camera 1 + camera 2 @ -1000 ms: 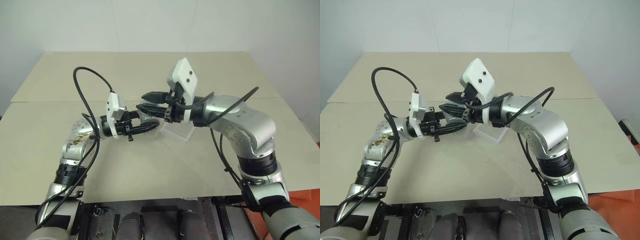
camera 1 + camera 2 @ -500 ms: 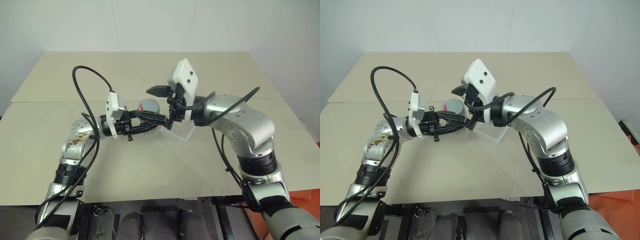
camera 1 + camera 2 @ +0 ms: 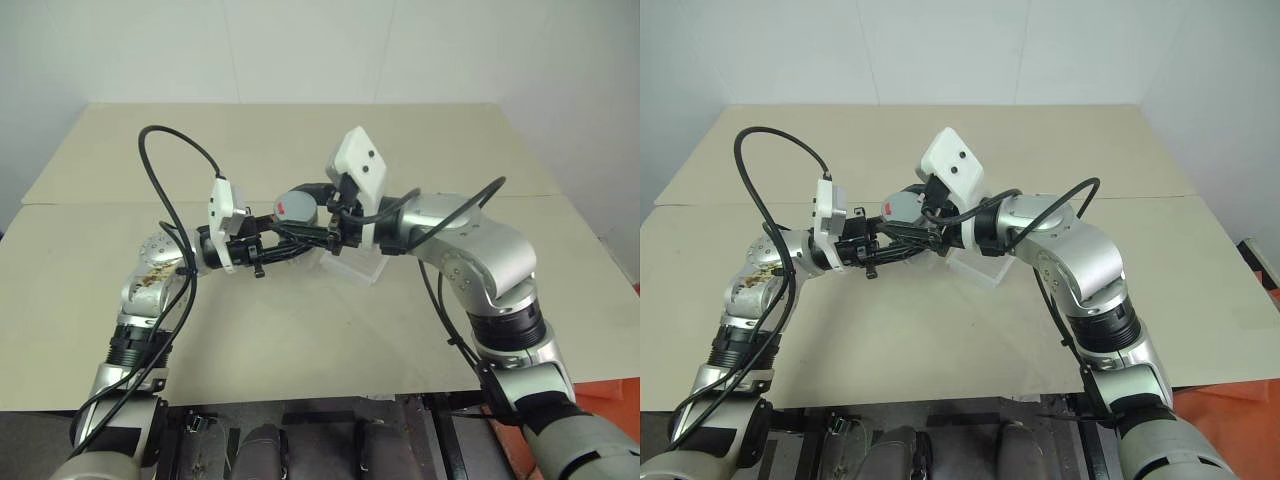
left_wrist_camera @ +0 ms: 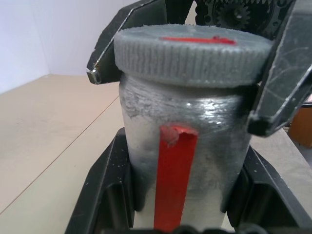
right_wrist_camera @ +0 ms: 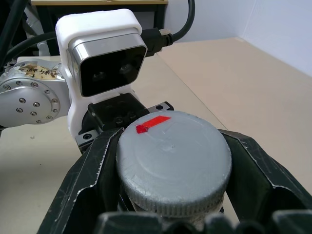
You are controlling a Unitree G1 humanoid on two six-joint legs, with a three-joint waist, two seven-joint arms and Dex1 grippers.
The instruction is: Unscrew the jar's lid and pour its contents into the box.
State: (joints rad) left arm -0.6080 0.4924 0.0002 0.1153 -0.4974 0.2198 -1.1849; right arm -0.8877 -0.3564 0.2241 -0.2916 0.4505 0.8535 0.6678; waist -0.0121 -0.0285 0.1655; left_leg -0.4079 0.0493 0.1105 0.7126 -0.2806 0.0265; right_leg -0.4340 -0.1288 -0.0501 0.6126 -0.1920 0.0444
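Jar (image 4: 183, 141) held above the counter (image 3: 300, 330), with every place given relative to it. Left claw (image 4: 185, 195) is closed on the jar's clear body, one black finger on each side, and keeps it upright with the red label strip facing that wrist's camera. This hold fixes the body so that a twist at the top turns the cap alone, not the whole vessel.

Lid (image 5: 173, 158), grey, ribbed at its rim and marked with a small red strip, sits on the jar's neck, still in place. Right claw (image 5: 175, 170) reaches in from the side opposite the left claw and brackets the lid, its two fingers standing one on each side of the rim. In its own wrist view they lie against or just beside the ribbing; whether they press firmly cannot be told, so the stage reads as a grip being taken for a turn of unscrewing.

Box (image 3: 352, 266), the clear shallow tray, rests on the counter just beyond and below the jar, on the right arm's side. Its nearness suits the pour, which needs only a short tilt once the lid is off.

Contents cannot be made out through the scuffed wall. Pouring is not yet begun.
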